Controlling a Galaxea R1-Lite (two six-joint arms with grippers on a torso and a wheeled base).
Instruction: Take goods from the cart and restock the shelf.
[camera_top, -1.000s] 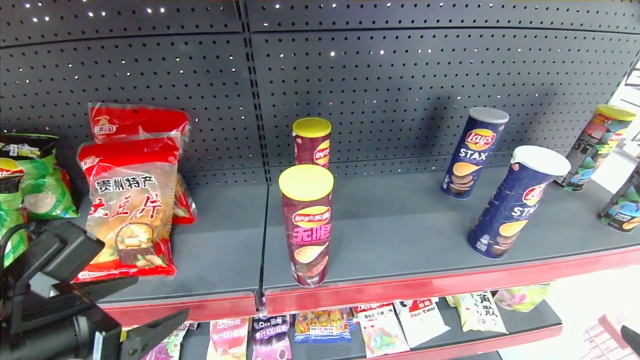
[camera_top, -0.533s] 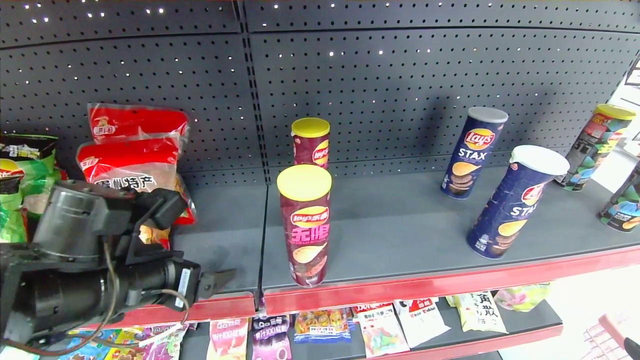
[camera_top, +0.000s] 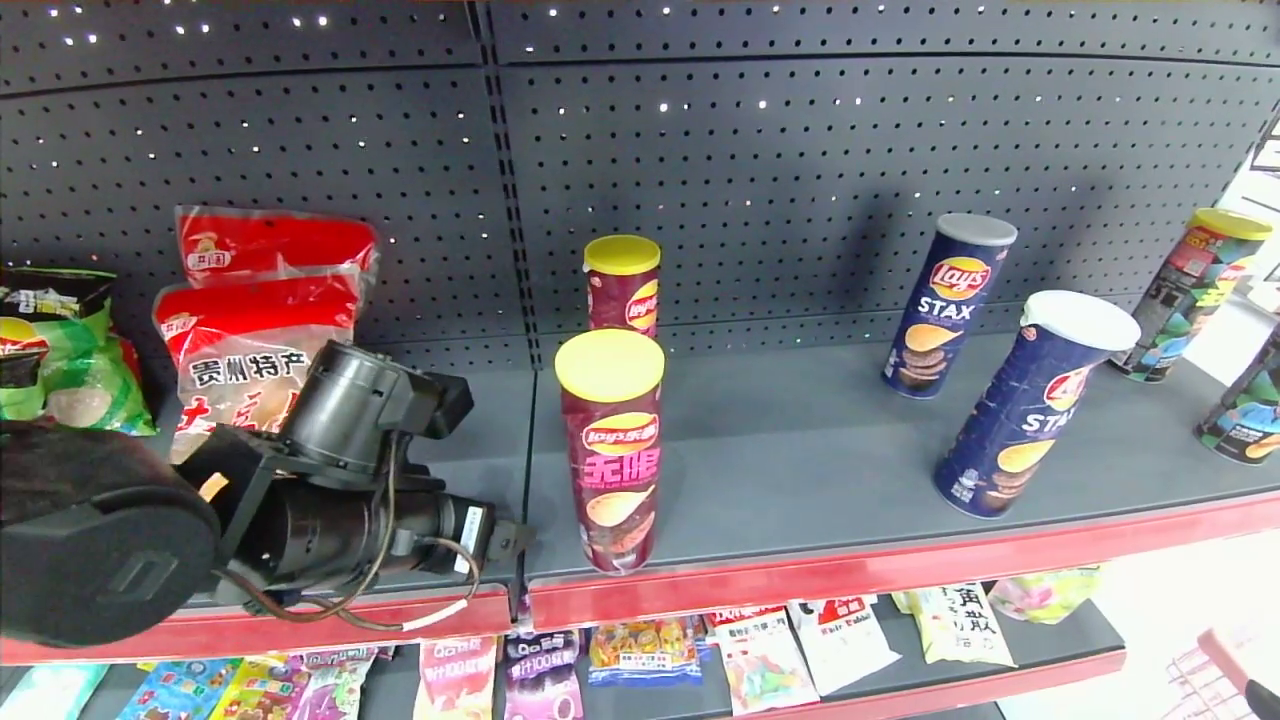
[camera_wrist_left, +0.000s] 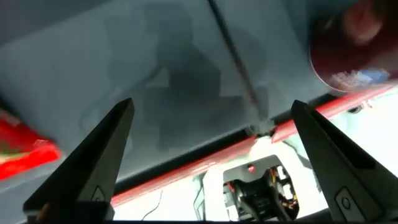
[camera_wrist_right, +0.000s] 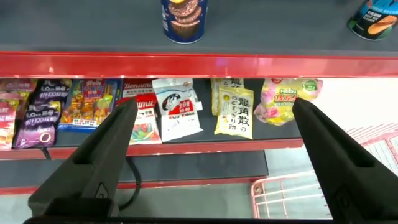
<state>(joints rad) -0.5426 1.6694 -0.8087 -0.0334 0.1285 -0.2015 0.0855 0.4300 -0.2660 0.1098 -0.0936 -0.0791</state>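
My left gripper (camera_top: 508, 543) hangs at the shelf's red front edge (camera_top: 850, 573), just left of a maroon chip can with a yellow lid (camera_top: 612, 450). In the left wrist view the left gripper (camera_wrist_left: 211, 109) is open with nothing between its fingers, above the grey shelf board (camera_wrist_left: 155, 81), and the maroon can's base (camera_wrist_left: 354, 56) lies off to one side. My right gripper (camera_wrist_right: 211, 106) is open and empty, facing the lower shelf's snack packets (camera_wrist_right: 177, 115). The pink cart basket (camera_wrist_right: 311, 199) lies below it.
A second maroon can (camera_top: 622, 285) stands behind the first. Two blue cans (camera_top: 948, 305) (camera_top: 1035, 405) stand to the right. Red bags (camera_top: 260, 300) and green bags (camera_top: 50, 370) fill the left end. Dark cans (camera_top: 1190, 295) stand far right.
My left arm has come down a little and swung right along the shelf's front edge, ending close to the front maroon can. The goods have stayed put.
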